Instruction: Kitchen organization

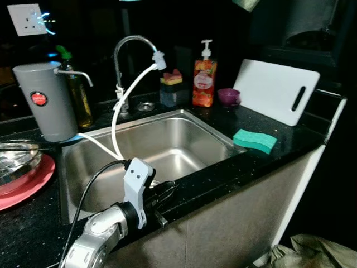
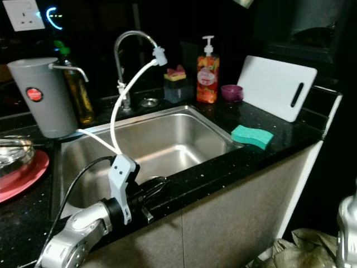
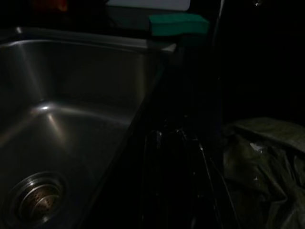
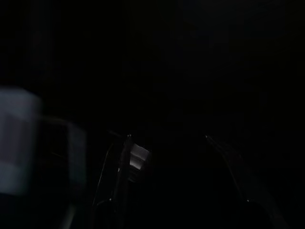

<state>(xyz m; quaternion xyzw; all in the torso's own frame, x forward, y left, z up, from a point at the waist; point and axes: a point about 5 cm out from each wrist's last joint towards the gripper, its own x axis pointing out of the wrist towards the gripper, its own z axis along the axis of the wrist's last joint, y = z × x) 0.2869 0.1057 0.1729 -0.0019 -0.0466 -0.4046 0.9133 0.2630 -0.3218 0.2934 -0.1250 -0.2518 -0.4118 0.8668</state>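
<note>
While sink (image 1: 167, 146) sits bare, bowl (image 1: 17, 159) on plate (image 1: 33, 187)

Lighting: dim room, background black. Glare on steel sink (image 1: 184, 146) basin; glowing arc at eleven o'clock. Right wrist view almost black, blurred.

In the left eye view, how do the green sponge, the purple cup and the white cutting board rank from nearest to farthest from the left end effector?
1. Green sponge: on the counter at the sink's right, nearest to the left end effector at the sink's front rim.
2. Purple cup: farther back, beside the soap bottle.
3. White cutting board: leaning at the far right, farthest.
</note>
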